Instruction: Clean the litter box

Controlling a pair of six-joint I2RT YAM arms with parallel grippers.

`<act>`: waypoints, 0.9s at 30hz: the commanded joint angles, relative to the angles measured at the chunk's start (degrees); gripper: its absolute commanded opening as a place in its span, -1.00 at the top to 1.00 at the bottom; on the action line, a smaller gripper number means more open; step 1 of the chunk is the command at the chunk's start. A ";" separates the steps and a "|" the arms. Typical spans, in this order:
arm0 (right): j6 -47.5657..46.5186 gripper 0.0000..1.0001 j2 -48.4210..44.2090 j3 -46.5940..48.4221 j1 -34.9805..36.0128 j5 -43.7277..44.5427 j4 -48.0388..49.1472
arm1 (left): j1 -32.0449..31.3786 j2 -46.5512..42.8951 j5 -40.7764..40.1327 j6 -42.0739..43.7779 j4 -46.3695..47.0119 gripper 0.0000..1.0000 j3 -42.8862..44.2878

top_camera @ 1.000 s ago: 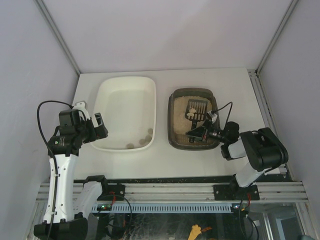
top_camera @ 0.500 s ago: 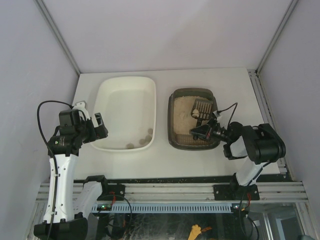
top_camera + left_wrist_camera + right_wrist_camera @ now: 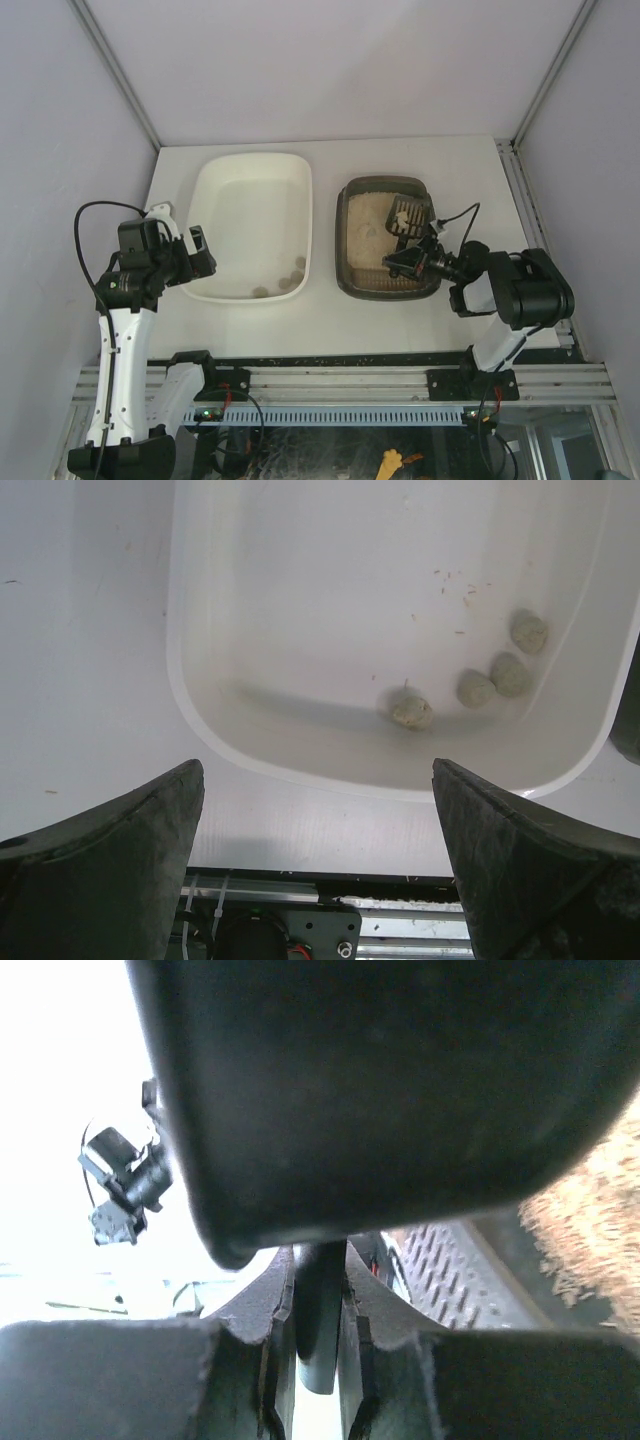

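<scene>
No text, label, brand, number or sign can be read in any view.
</scene>
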 commanded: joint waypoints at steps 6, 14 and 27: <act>1.71 1.00 0.84 0.95 6.22 -0.27 8.32 | -0.04 -0.25 0.89 1.45 2.01 -0.99 -0.95; 1.52 1.00 -0.31 3.03 9.83 -0.72 6.93 | 0.00 -0.28 1.06 1.44 2.03 -0.99 -0.98; -29.35 1.00 -13.88 15.69 21.01 3.74 -41.23 | -0.17 -0.14 1.31 1.56 2.06 -0.99 -0.97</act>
